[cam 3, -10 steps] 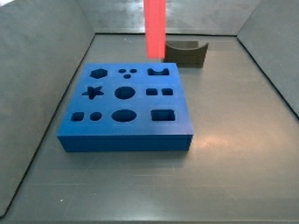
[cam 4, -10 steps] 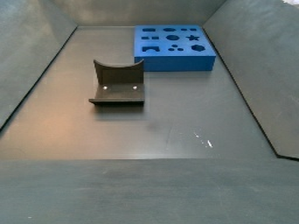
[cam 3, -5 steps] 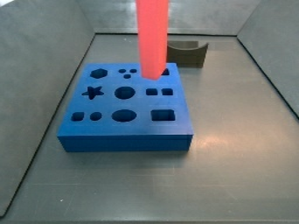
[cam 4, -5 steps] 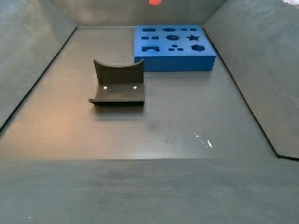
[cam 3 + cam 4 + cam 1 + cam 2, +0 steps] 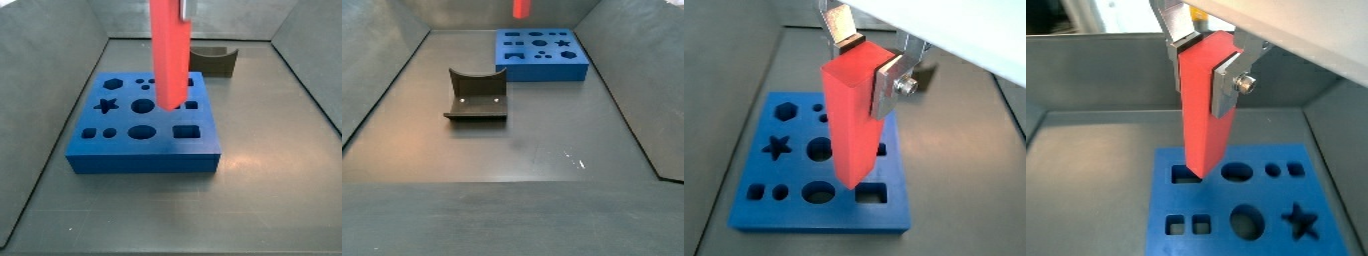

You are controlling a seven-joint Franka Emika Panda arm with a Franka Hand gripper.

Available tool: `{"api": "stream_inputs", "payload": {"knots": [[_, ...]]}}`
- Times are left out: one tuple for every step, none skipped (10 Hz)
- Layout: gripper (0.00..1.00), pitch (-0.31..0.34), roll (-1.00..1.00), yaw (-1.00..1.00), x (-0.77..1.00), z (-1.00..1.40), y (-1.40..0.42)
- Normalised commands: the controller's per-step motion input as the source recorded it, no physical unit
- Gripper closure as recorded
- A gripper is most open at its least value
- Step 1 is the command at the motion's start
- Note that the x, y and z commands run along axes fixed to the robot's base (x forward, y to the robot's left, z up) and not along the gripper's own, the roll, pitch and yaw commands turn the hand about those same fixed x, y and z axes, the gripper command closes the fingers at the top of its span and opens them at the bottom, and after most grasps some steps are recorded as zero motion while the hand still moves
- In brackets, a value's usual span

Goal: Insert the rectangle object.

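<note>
My gripper [image 5: 862, 68] is shut on the rectangle object [image 5: 852, 120], a long red bar held upright by its top end; it shows so in both wrist views [image 5: 1205, 100]. The bar hangs over the blue block [image 5: 144, 122], its lower end above the block's holes near the rectangular hole [image 5: 873, 194], apart from the surface. In a side view the bar [image 5: 167, 50] rises out of frame, so most of the gripper is hidden there. In a side view only the bar's lower tip [image 5: 520, 9] shows above the blue block [image 5: 543, 53].
The dark olive notched block [image 5: 476, 95] stands on the grey floor, apart from the blue block; it also shows behind the bar [image 5: 214, 60]. Grey walls enclose the floor on all sides.
The red bar has moved forward and down, from near the block's far edge to over the middle of its holes. The blocks have not moved.
</note>
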Motion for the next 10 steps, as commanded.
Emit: {"api": "stream_inputs", "payload": {"knots": [[1.00, -0.003, 0.02, -1.00, 0.00, -0.37, 0.00], [1.00, 0.000, 0.00, -1.00, 0.01, -0.15, 0.00], [1.00, 0.000, 0.00, -1.00, 0.06, -0.11, 0.00], [1.00, 0.000, 0.00, -0.90, 0.19, -0.11, -0.01], [1.00, 0.000, 0.00, -0.87, 0.22, -0.17, 0.00], [1.00, 0.000, 0.00, -0.99, 0.08, -0.26, 0.00], [1.00, 0.000, 0.00, -1.00, 0.00, -0.27, 0.00], [1.00, 0.000, 0.00, -0.94, 0.15, -0.25, 0.00], [1.00, 0.000, 0.05, -0.79, 0.33, -0.35, 0.00], [1.00, 0.000, 0.07, -0.59, 0.51, -0.29, -0.04]]}}
